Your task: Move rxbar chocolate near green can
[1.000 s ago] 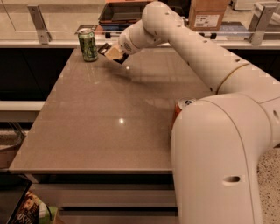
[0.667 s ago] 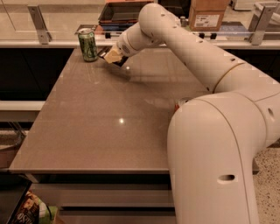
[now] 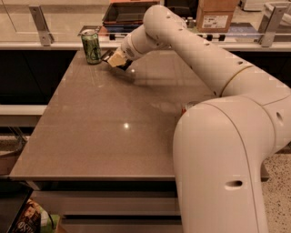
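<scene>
The green can (image 3: pixel 91 46) stands upright at the far left corner of the table (image 3: pixel 113 132). My gripper (image 3: pixel 116 59) is just to the right of the can, low over the table top, with the arm reaching in from the right. It is opening around the rxbar chocolate (image 3: pixel 108 55), a small dark flat bar whose end sticks out toward the can. Most of the bar is hidden by the gripper. A small gap shows between the bar and the can.
A red can (image 3: pixel 188 106) peeks out behind my white body at the table's right side. A counter with metal rail posts (image 3: pixel 40 20), a dark tray (image 3: pixel 125 12) and a cardboard box (image 3: pixel 217 16) runs behind the table.
The gripper with the bar has dropped slightly toward the table beside the green can. The can has not moved.
</scene>
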You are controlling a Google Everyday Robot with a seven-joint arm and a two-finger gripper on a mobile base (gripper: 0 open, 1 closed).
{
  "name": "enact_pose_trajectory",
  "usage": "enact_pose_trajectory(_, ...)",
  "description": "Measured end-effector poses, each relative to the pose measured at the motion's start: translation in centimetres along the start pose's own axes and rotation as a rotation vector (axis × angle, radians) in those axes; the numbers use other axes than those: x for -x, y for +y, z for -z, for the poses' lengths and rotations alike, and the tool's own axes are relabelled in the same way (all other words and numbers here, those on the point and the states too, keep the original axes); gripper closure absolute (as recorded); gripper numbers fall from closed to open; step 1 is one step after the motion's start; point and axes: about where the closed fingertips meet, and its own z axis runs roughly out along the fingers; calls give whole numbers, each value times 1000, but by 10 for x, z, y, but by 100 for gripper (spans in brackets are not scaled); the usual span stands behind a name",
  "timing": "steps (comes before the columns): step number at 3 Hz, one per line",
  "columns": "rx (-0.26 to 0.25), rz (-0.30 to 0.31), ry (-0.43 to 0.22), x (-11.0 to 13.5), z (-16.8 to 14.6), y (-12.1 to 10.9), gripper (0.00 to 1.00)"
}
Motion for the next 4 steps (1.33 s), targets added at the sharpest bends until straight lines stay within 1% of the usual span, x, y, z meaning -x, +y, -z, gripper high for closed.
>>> enact_pose_trajectory(2, 9, 0, 3, -1, -6, 4, 13)
enact_pose_trajectory(3, 14, 0, 4, -2, -9, 6, 0)
enact_pose_trajectory(4, 14, 0, 4, -2, -9, 6, 0)
